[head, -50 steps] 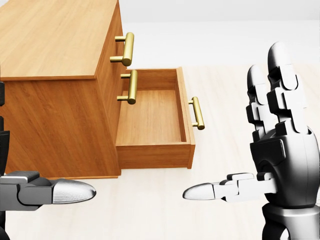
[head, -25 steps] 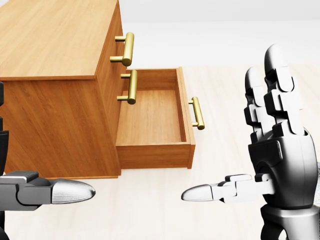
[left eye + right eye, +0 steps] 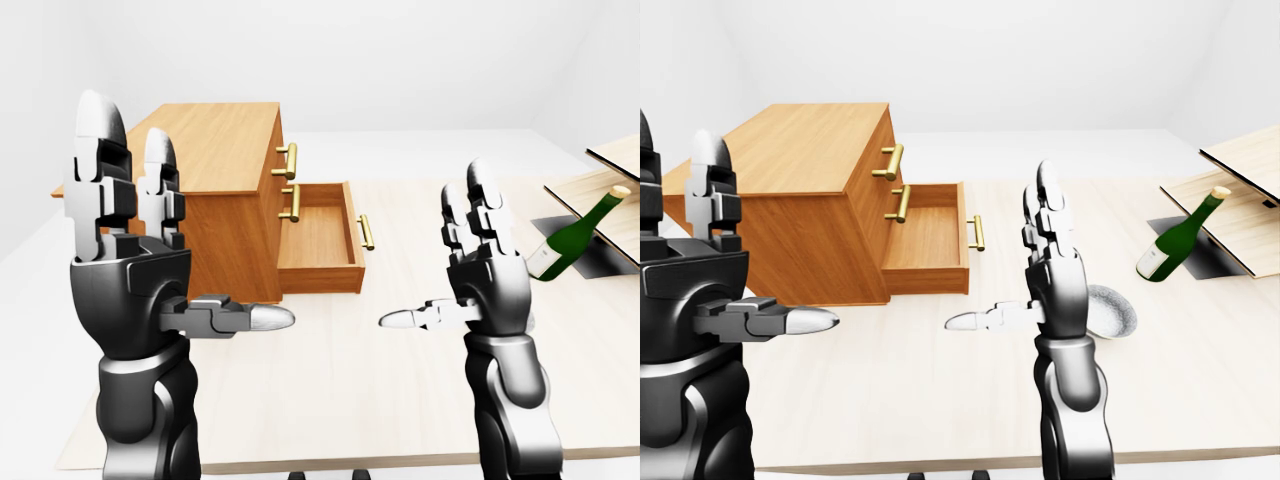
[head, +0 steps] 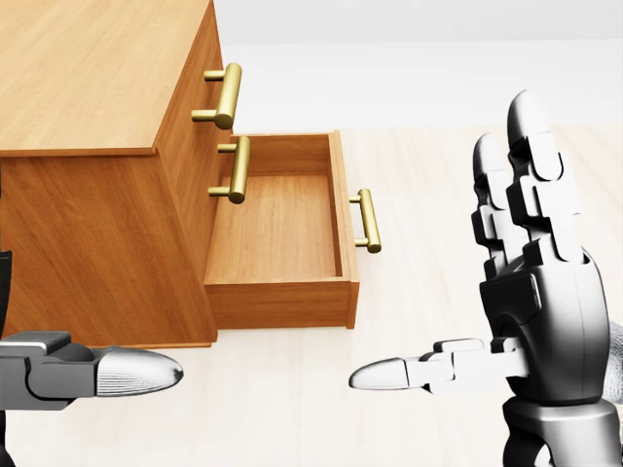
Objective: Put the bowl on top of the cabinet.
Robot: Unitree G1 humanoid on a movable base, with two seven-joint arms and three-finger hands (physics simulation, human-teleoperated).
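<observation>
Holding my left hand (image 3: 125,300) and right hand (image 3: 490,290) raised over the pale wooden worktop (image 3: 940,380), I grip nothing: the fingers stand spread and upright, thumbs pointing inward. The pale grey round bowl (image 3: 1115,312) rests on the worktop, partly hidden by my right hand in the right-eye view and well apart from the light-brown wooden cabinet (image 3: 215,150). I judge grasping it comes first.

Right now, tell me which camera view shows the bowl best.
The right-eye view. There the bowl sits on the table, its left edge hidden behind the open right hand. In the left-eye view that hand blocks it, and I can make out only part of it in the head view.
</observation>
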